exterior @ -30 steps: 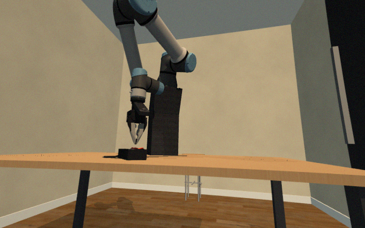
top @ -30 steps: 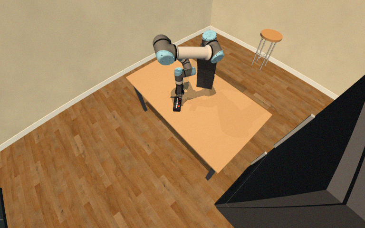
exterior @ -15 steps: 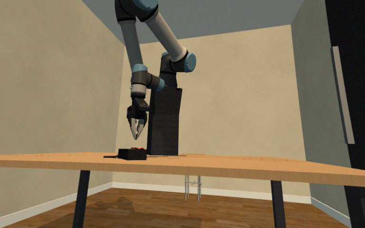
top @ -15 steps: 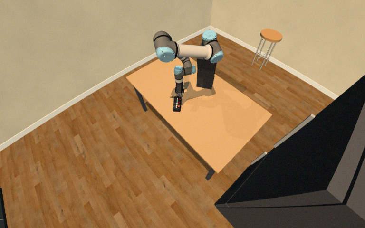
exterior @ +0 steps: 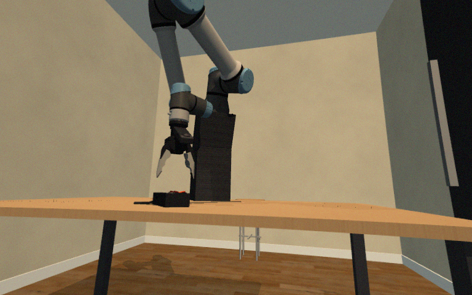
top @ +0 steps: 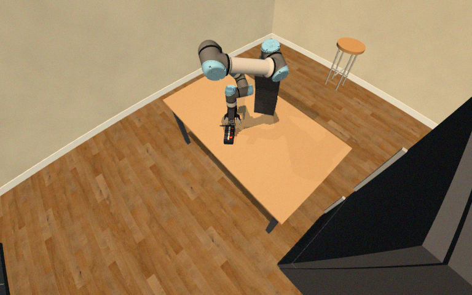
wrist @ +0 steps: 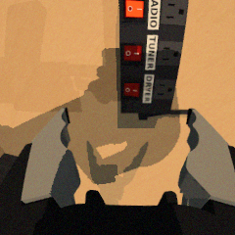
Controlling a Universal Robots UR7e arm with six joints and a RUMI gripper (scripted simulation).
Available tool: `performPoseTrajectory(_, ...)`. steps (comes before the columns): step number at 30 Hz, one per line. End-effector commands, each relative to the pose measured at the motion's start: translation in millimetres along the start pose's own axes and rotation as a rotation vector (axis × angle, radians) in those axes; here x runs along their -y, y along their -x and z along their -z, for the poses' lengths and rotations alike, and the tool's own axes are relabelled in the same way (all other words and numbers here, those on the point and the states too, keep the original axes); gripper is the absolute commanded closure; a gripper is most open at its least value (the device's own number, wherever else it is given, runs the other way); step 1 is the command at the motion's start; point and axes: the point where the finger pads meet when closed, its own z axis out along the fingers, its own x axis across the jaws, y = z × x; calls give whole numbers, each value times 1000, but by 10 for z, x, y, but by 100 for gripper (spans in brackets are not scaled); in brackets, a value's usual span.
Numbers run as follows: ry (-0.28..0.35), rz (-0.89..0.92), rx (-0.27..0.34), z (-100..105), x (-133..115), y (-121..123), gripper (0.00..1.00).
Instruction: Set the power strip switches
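Evidently the switching step looks complete: the pincer point(exterior: 174, 166) hangs wide and empty above the power strip point(wrist: 153, 54), which lies face-up on the desk point(top: 278, 166) just ahead of it, RADIO switch point(wrist: 133, 8) bright, DRYER switch point(wrist: 131, 90) dark, so next it need only withdraw.

- The power strip point(wrist: 152, 54) carried white labels beside its red switches.
- The top label point(wrist: 154, 11) read "ADIO", its first letter cut off.
- The middle label point(wrist: 151, 53) read "TUNER".
- The lowest label point(wrist: 147, 89) read "DRYER".
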Motion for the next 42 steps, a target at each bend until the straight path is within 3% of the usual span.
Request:
performPoseTrajectory(1,0,-2,1,28,-4,4,0)
performPoseTrajectory(13,-1,-2,1,242,-5,4,0)
performPoseTrajectory(28,-1,-2,1,812,-5,6,0)
performPoseTrajectory(42,-1,-2,1,1023,-6,7,0)
